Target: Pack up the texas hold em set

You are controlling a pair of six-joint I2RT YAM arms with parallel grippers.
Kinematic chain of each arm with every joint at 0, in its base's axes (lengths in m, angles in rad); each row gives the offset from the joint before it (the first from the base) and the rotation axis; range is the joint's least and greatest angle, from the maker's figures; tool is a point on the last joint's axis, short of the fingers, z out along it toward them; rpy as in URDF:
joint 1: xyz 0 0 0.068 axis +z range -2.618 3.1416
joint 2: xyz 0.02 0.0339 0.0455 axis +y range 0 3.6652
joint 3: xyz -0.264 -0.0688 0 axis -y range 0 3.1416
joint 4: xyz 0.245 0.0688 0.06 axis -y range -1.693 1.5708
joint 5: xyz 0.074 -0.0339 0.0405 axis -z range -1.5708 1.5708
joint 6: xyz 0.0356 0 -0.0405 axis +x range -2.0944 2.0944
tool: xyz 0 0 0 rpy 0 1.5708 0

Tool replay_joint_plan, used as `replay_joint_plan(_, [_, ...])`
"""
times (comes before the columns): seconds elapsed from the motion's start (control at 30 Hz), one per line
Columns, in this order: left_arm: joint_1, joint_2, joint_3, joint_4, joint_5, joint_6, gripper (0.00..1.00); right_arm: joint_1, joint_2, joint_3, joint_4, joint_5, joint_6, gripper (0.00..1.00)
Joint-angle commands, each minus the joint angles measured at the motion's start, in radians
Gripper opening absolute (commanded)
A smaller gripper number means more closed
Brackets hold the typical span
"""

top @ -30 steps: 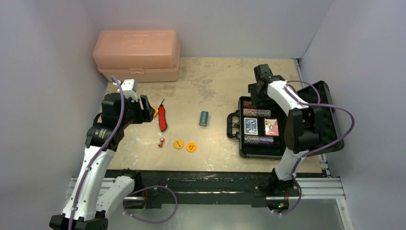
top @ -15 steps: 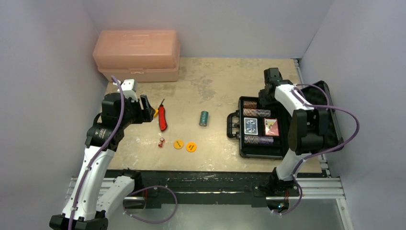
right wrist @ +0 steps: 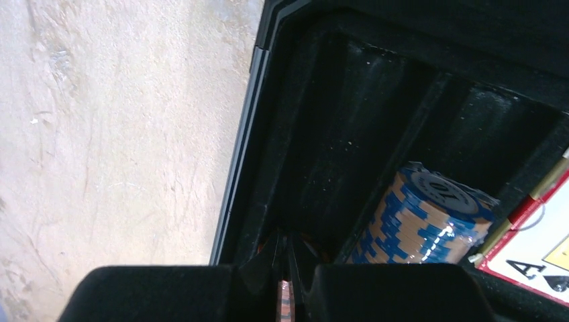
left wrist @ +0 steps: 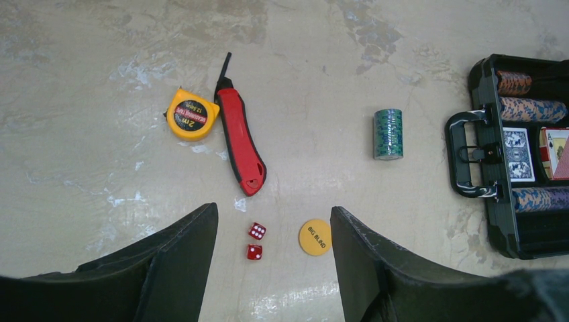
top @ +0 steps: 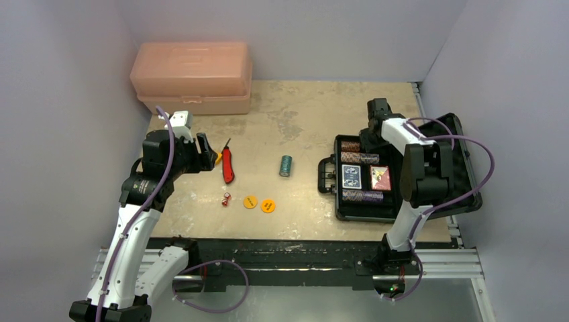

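The left claw (left wrist: pixel 274 225) hangs over the left side of the table (top: pixel 302 107). It is spread wide, with nothing in it, and it touches nothing. Looking down between its fingers I see two red dice (left wrist: pixel 257 231) side by side and an orange disc (left wrist: pixel 315 237) that says BIG BLIND. From above, a second orange disc (top: pixel 268 206) lies just beside the first. The right claw (right wrist: pixel 282 258) points down into the far end of the black case (top: pixel 362 213). Its fingers are pinched almost together, with only a thin slit and a sliver of orange showing in it. I cannot tell if it grips anything.

The case sits open on the right side of the table. Its handle (left wrist: pixel 463 154) faces the middle, and its lid (top: pixel 464 137) is tipped back to the right, partly hidden by the right arm. Inside, a near row of chips (top: pixel 362 196) comes first. Then a blue deck (top: pixel 351 177) and a red deck (top: pixel 380 177) lie side by side. Past them is a blue and tan row of chips (right wrist: pixel 423 221), and a short orange stack (top: pixel 349 145) sits at the far end, close to the right claw.

Out on the table, a roll of green chips (left wrist: pixel 388 134) lies on its side between the case and a red knife (left wrist: pixel 240 151). A yellow tape measure (left wrist: pixel 191 119) sits just beside the knife — both a bit farther off than the dice. At the far left corner stands a big peach box (top: pixel 192 75), shut, well apart from the rest.
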Motion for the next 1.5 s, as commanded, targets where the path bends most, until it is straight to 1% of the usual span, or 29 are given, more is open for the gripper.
replay_joint_plan(0.0, [-0.007,0.000,-0.006,0.028,0.004,0.006,0.61,-0.002,0.000,0.006,0.061,-0.063,-0.064,0.07])
replay_joint_plan(0.1, [-0.007,0.000,-0.005,0.028,0.004,0.006,0.61,-0.002,-0.017,-0.016,0.086,-0.073,-0.080,0.07])
replay_joint_plan(0.17, [-0.007,0.001,-0.006,0.028,0.004,0.006,0.61,-0.001,-0.033,-0.027,0.098,-0.072,-0.090,0.15])
replay_joint_plan(0.27, [-0.009,0.005,-0.008,0.029,0.007,0.006,0.61,-0.002,-0.056,-0.023,0.093,-0.070,-0.117,0.34])
replay_joint_plan(0.37, [-0.011,0.010,-0.007,0.032,0.009,0.008,0.61,-0.001,-0.082,-0.013,0.081,-0.050,-0.149,0.49])
replay_joint_plan(0.53, [-0.024,0.024,-0.008,0.037,0.002,0.006,0.60,-0.002,-0.138,0.006,0.063,0.005,-0.212,0.87])
replay_joint_plan(0.57, [-0.027,0.029,-0.006,0.038,0.001,0.006,0.60,-0.002,-0.149,0.011,0.060,0.010,-0.231,0.93])
replay_joint_plan(0.6, [-0.033,0.033,-0.006,0.037,0.000,0.006,0.60,-0.002,-0.159,0.016,0.058,0.009,-0.249,0.97])
replay_joint_plan(0.67, [-0.049,0.042,-0.004,0.039,0.000,0.006,0.59,-0.001,-0.178,0.027,0.055,0.001,-0.281,0.99])
replay_joint_plan(0.87, [-0.151,0.101,0.003,0.046,-0.056,-0.024,0.60,0.001,-0.230,0.030,0.099,-0.099,-0.439,0.98])
replay_joint_plan(0.93, [-0.188,0.137,0.018,0.032,-0.079,-0.041,0.63,0.000,-0.253,0.013,0.149,-0.155,-0.515,0.96])
replay_joint_plan(1.0, [-0.221,0.181,0.038,0.011,-0.105,-0.052,0.68,0.002,-0.292,-0.039,0.234,-0.227,-0.584,0.94])
replay_joint_plan(1.13, [-0.297,0.281,0.084,-0.035,-0.175,-0.070,0.79,0.002,-0.390,-0.173,0.385,-0.335,-0.607,0.93])
replay_joint_plan(1.23, [-0.372,0.352,0.111,-0.037,-0.218,-0.089,0.86,0.003,-0.429,-0.212,0.404,-0.383,-0.625,0.95])
replay_joint_plan(1.3, [-0.428,0.392,0.121,-0.010,-0.238,-0.093,0.89,0.003,-0.440,-0.215,0.408,-0.441,-0.672,0.98])
replay_joint_plan(1.37, [-0.477,0.440,0.132,0.029,-0.243,-0.094,0.90,0.003,-0.470,-0.246,0.454,-0.506,-0.697,0.99])
replay_joint_plan(1.47, [-0.529,0.541,0.188,0.057,-0.258,-0.109,0.90,0.012,-0.531,-0.297,0.507,-0.545,-0.698,0.99])
